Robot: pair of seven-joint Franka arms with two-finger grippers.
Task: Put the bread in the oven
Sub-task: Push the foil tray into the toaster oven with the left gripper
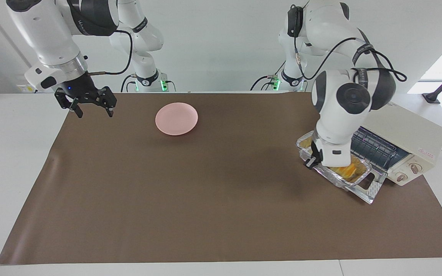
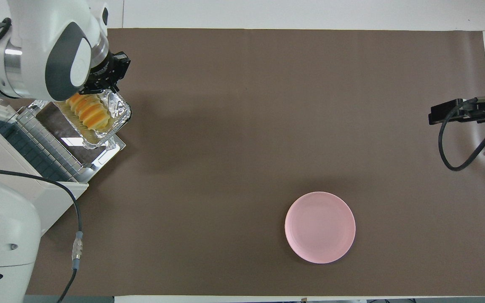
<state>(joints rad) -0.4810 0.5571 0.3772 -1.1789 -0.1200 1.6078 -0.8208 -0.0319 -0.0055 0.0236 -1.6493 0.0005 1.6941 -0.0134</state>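
Note:
The bread (image 1: 348, 169) (image 2: 86, 112), a ridged golden-yellow loaf, lies in a silver foil tray (image 1: 330, 177) (image 2: 118, 110). My left gripper (image 1: 310, 162) (image 2: 99, 89) is shut on the tray's rim and holds it just over the oven's lowered glass door (image 1: 371, 190) (image 2: 107, 152), one long side toward the opening. The cream-white oven (image 1: 407, 128) (image 2: 55, 198) stands at the left arm's end of the table, its wire rack (image 2: 44, 143) showing. My right gripper (image 1: 94, 112) hangs open and empty over the mat's side edge at the right arm's end, where that arm waits.
A round pink plate (image 1: 176, 118) (image 2: 320, 227) sits on the brown mat (image 1: 190, 199) near the robots, toward the right arm's end. The oven's two knobs (image 1: 409, 172) face away from the robots.

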